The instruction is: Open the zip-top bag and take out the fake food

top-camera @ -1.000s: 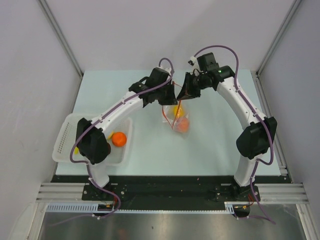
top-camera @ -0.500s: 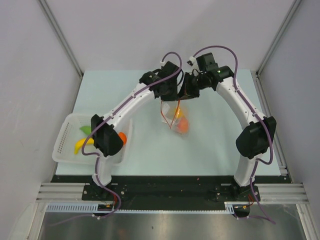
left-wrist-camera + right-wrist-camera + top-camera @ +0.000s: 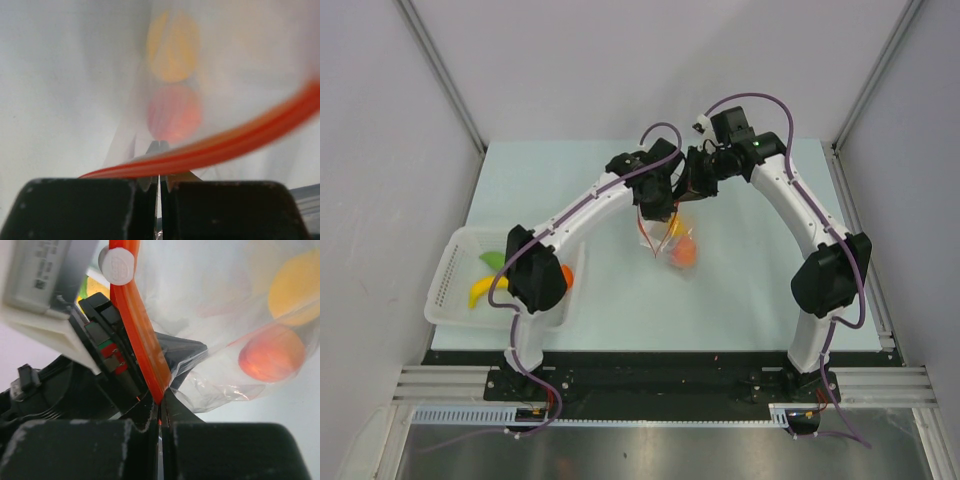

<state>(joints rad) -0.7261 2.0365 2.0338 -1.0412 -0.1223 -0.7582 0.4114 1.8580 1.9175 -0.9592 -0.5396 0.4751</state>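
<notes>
The zip-top bag [image 3: 663, 238] hangs between my two grippers above the table's middle. It holds an orange fake food [image 3: 685, 253] and a yellow one [image 3: 675, 226]. My right gripper [image 3: 693, 190] is shut on the red-orange zip strip [image 3: 137, 330] at the bag's top; the white slider [image 3: 116, 261] sits further up the strip. My left gripper [image 3: 658, 210] is shut at the bag's mouth. In the left wrist view the strip [image 3: 225, 142] crosses its closed fingertips [image 3: 152, 147], with the orange piece [image 3: 174, 112] and yellow piece [image 3: 172, 47] below, blurred through the film.
A white mesh basket [image 3: 445, 275] stands at the table's near left, under the left arm's elbow. It holds a yellow banana [image 3: 480, 292], a green piece [image 3: 492, 260] and an orange piece [image 3: 567, 275]. Grey walls enclose the table on three sides.
My left arm has swung right and closer to the right gripper, down onto the bag's mouth. Its elbow has uncovered the banana and green piece. The bag hangs in about the same place.
</notes>
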